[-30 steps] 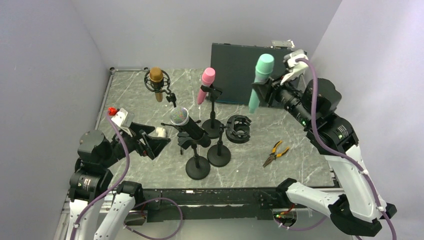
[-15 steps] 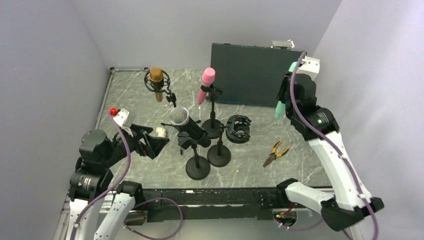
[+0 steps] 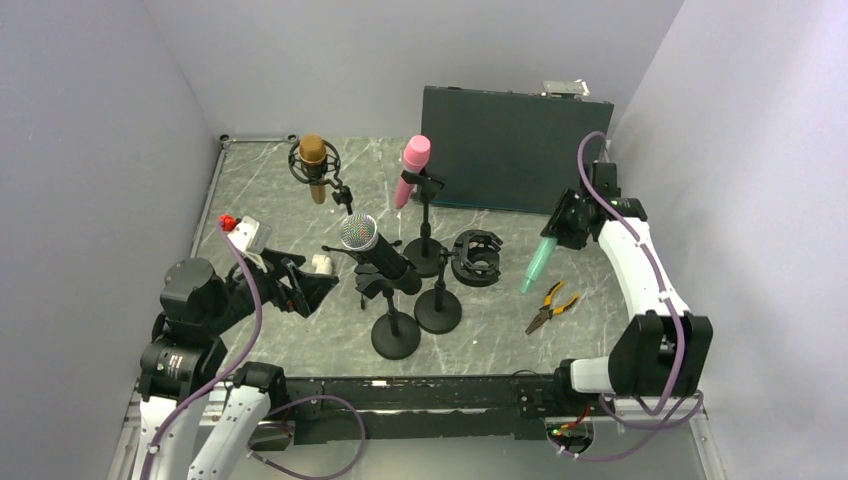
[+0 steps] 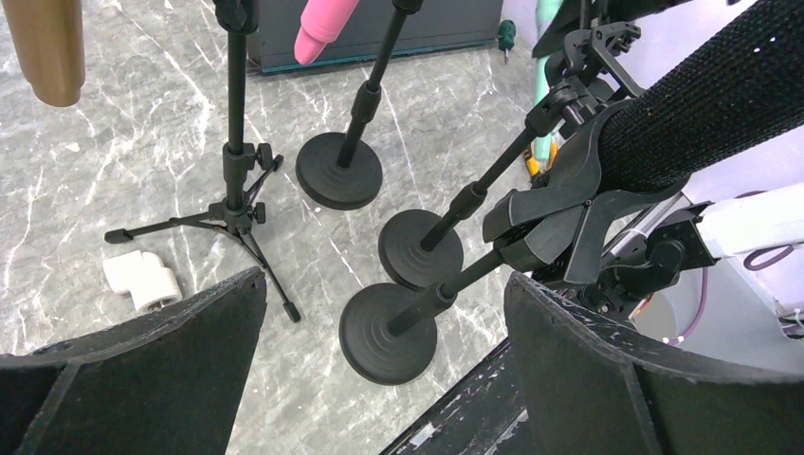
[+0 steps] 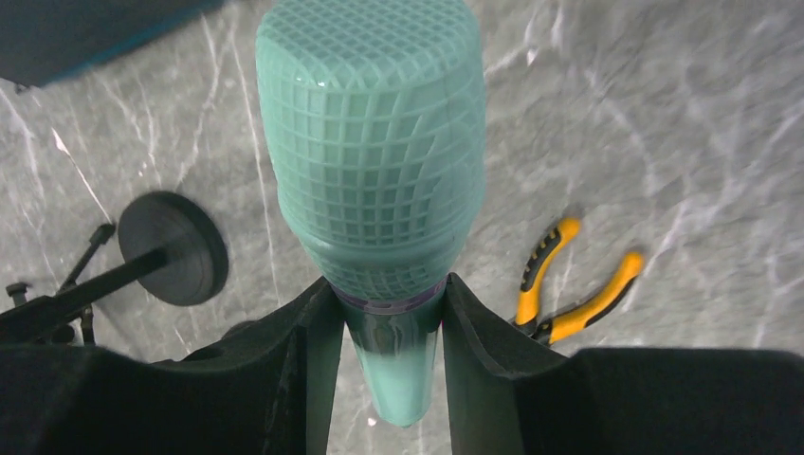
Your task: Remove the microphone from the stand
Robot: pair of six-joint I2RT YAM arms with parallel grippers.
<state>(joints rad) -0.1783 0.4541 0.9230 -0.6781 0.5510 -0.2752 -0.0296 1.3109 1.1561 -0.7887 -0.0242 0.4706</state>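
My right gripper [image 3: 565,222] is shut on the teal microphone [image 3: 537,262], clear of any stand. The microphone slants down, its narrow tail low over the table next to the pliers [image 3: 552,305]. In the right wrist view both fingers [image 5: 322,313] clamp the neck just below the mesh head of the teal microphone [image 5: 374,142]. A black microphone [image 3: 375,255], a pink one [image 3: 412,170] and a brown one [image 3: 313,165] sit in stands. My left gripper [image 3: 305,285] is open at the left, facing the front stand's round base [image 4: 393,332], holding nothing.
Three round stand bases [image 3: 438,310] cluster mid-table, and a tripod stand [image 4: 232,204] holds the brown microphone. An empty black shock mount [image 3: 477,257] sits on top of one of the round-base stands. A dark panel [image 3: 515,148] stands at the back. A white pipe elbow [image 4: 142,282] lies near the left gripper.
The right arm has swung down and forward, carrying the teal microphone from high at the back to low over the table beside the pliers. The left arm has not moved.
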